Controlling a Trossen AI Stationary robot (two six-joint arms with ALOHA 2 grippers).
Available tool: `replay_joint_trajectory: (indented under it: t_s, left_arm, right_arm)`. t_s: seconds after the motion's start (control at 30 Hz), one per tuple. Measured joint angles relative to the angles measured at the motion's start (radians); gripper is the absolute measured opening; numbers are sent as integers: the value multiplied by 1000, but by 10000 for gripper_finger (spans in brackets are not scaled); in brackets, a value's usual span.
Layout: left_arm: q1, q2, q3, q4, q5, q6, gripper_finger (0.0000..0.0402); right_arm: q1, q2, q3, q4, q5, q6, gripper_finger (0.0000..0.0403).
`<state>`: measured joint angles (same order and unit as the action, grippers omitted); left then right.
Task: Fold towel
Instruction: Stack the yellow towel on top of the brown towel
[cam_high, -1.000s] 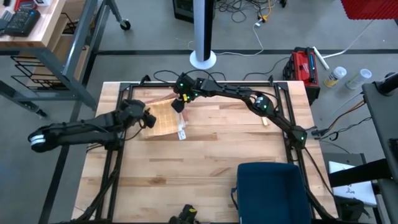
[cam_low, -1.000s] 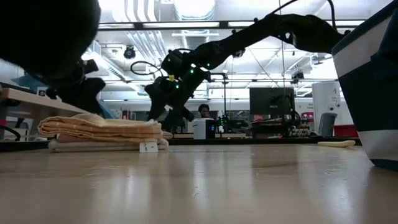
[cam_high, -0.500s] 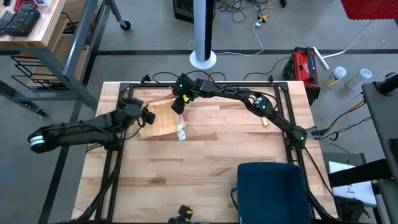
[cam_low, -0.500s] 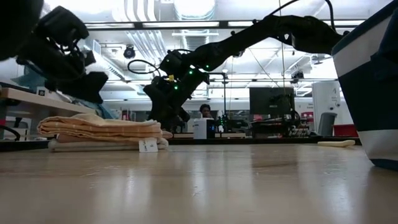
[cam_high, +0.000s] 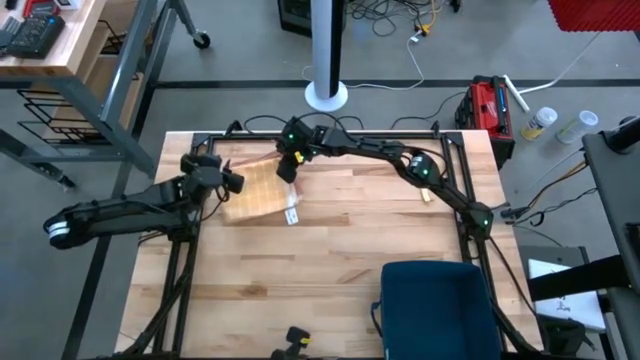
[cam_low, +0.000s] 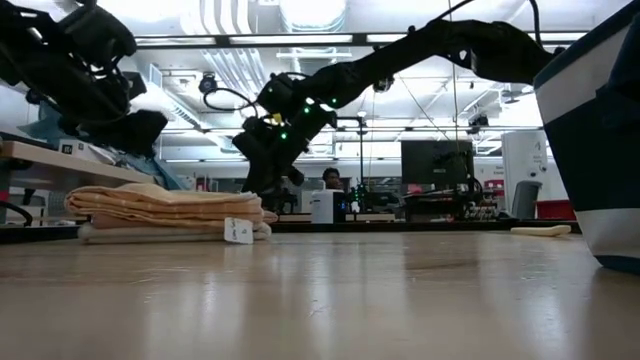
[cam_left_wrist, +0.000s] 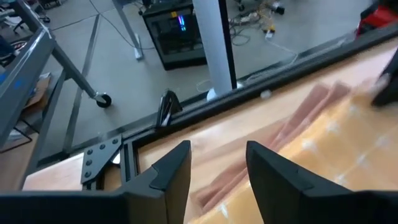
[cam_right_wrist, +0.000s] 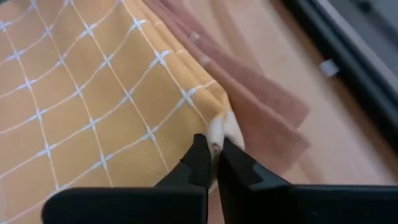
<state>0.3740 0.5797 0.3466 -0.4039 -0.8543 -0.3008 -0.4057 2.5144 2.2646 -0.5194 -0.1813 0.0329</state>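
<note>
Lying folded, towel (cam_high: 258, 188) slanting toward far right, corner pinched by right gripper (cam_right_wrist: 212, 151); left gripper (cam_left_wrist: 214, 163) parted, empty

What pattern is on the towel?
The towel is mustard-yellow with a thin white grid; the right wrist view shows it best.

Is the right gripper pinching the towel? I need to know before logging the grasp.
Yes: the right gripper is shut on the towel corner.

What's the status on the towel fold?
Right gripper shut on towel corner. Left gripper open, empty, above the towel's left edge. Towel folded in a stack on table. Nothing in the way.
</note>
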Motion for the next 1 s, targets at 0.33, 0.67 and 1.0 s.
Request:
replay_joint_trajectory:
  t_s: [0.33, 0.67, 1.0]
  left_arm:
    - [0, 28, -15, -34, 0, -59, 117]
    - [0, 69, -16, -32, -4, -95, 114]
    - [1, 72, -6, -34, -2, -78, 114]
  right_arm:
    - [-3, -42, 0, -18, 78, -149, 2]
    - [-7, -63, 0, -26, 115, -218, 1]
    - [-6, -98, 0, -27, 135, -320, 0]
